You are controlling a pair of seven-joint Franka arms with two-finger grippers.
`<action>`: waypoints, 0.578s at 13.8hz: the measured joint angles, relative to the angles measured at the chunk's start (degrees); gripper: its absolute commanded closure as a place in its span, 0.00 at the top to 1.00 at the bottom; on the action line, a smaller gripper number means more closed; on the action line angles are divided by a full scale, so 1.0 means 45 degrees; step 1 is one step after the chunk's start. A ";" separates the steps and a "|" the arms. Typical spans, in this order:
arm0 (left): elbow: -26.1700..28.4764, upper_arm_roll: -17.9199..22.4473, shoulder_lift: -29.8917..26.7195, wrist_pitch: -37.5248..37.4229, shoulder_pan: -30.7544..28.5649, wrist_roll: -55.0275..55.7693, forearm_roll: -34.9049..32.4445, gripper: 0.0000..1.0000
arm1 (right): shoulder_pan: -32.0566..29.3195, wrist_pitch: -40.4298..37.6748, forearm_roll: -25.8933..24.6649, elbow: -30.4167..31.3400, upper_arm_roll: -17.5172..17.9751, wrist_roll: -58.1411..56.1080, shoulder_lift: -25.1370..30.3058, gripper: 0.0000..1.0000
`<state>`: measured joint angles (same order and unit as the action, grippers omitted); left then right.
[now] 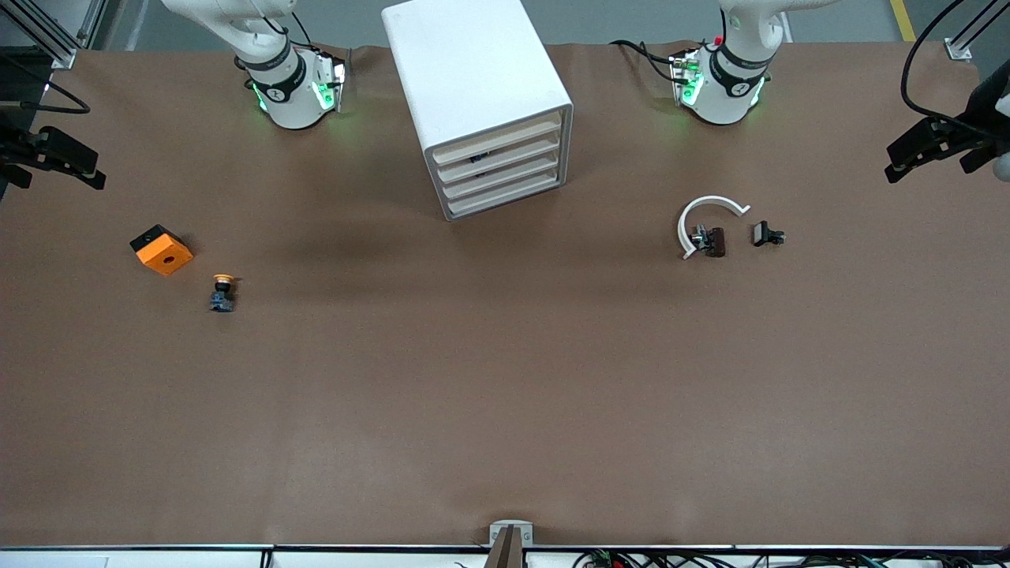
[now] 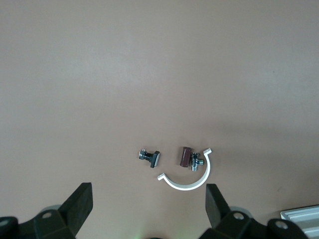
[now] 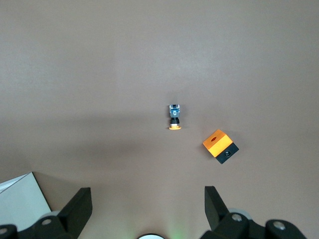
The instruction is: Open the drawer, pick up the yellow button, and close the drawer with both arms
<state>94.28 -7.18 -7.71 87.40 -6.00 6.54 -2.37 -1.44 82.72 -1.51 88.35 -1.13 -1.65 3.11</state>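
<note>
A white cabinet stands between the two arm bases, and its four drawers are all pushed in. The button, orange cap on a dark body, lies on the bare table toward the right arm's end; the right wrist view shows the button too. My right gripper hangs open and empty high over the table beside the button. My left gripper is open and empty too, high over the table beside a white arc clip. Both hands show at the edges of the front view.
An orange block with a hole sits beside the button, farther from the front camera. The white arc clip and a small black clip lie toward the left arm's end. A cabinet corner edges into the right wrist view.
</note>
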 measured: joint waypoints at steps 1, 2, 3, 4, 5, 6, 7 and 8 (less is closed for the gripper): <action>0.0000 -0.0018 -0.0060 -0.0025 0.0001 0.0000 0.0009 1.00 | 0.0000 -0.0001 0.0000 -0.0022 0.0000 0.0000 0.0000 1.00; 0.0000 -0.0023 -0.0097 -0.0039 0.0001 0.0000 0.0051 1.00 | 0.0000 -0.0002 0.0000 -0.0039 0.0000 0.0000 -0.0001 1.00; 0.0000 -0.0033 -0.0105 -0.0042 0.0001 0.0000 0.0122 1.00 | 0.0000 -0.0003 0.0000 -0.0057 -0.0001 0.0000 -0.0001 1.00; -0.0003 -0.0047 -0.0094 -0.0042 0.0001 0.0000 0.0167 1.00 | 0.0000 -0.0003 0.0000 -0.0073 -0.0003 0.0000 -0.0001 1.00; -0.0023 -0.0055 -0.0070 -0.0041 0.0002 0.0000 0.0189 1.00 | 0.0000 -0.0003 0.0000 -0.0081 -0.0003 0.0000 -0.0001 1.00; -0.0083 -0.0060 -0.0024 -0.0040 0.0002 0.0000 0.0201 1.00 | 0.0000 -0.0003 0.0000 -0.0084 -0.0003 0.0000 -0.0001 1.00; -0.0163 -0.0061 0.0040 -0.0040 0.0002 0.0000 0.0204 1.00 | 0.0000 -0.0003 0.0000 -0.0085 -0.0003 0.0000 -0.0002 1.00; -0.0244 -0.0061 0.0111 -0.0040 0.0002 0.0000 0.0206 1.00 | 0.0000 -0.0003 0.0000 -0.0086 -0.0003 0.0000 -0.0002 1.00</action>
<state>93.18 -7.46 -7.21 87.22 -5.99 6.54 -1.45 -1.44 82.70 -1.51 87.96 -1.15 -1.65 3.10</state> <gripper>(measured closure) 0.000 0.000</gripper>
